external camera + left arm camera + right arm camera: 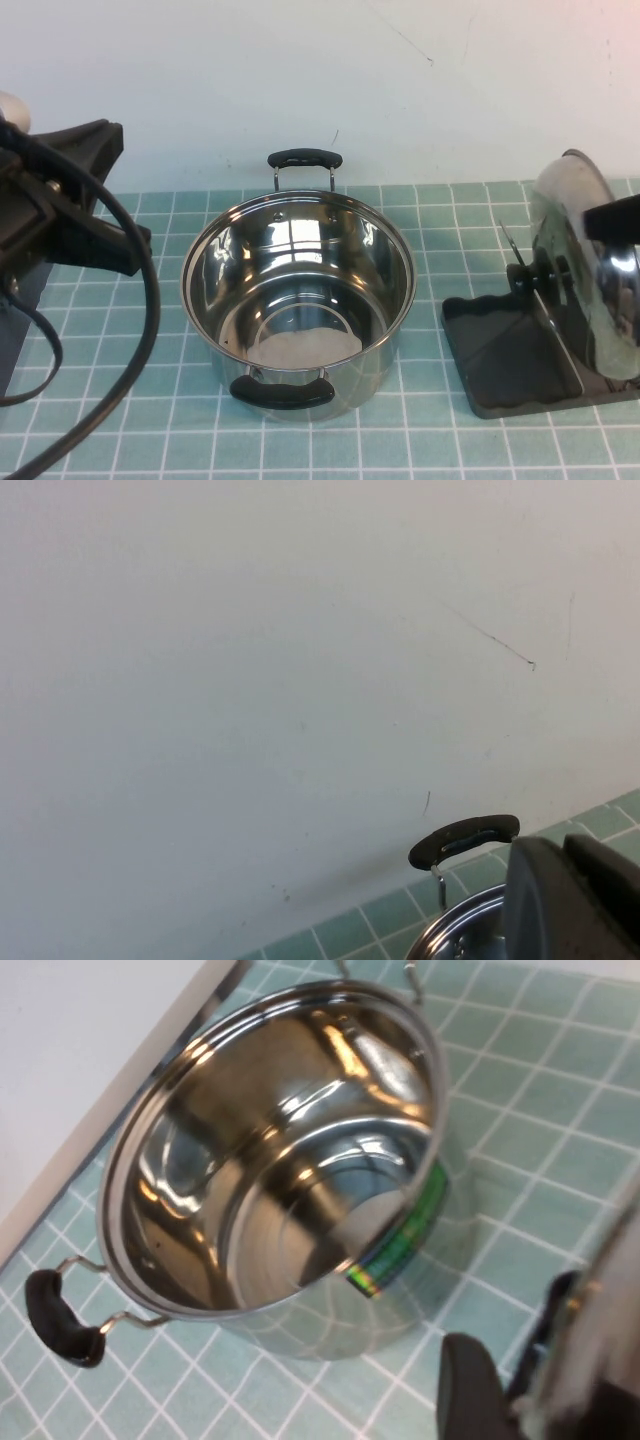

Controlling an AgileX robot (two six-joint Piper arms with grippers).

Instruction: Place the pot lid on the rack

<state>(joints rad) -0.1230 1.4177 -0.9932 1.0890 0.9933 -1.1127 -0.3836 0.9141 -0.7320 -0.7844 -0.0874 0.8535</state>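
Setting: teal-tiled counter (420,440) against a plain white wall.

Step in hand, judged: release of the pot lid (585,265) into the rack (500,360). Best done by parting the fingers slowly, confirming the rim sits between the wire loops (545,310), then backing away from the knob without nudging the dome.

Pot lid: domed, mirror-bright steel, on edge in the rack at the counter's right edge, tilted slightly.

Right gripper (612,215): at the lid's face; whether open or closed cannot be told.

Left gripper (575,900): closed, empty, parked at the counter's left edge.

Steel pot (298,300): mid-counter, uncovered, well apart from the rack.
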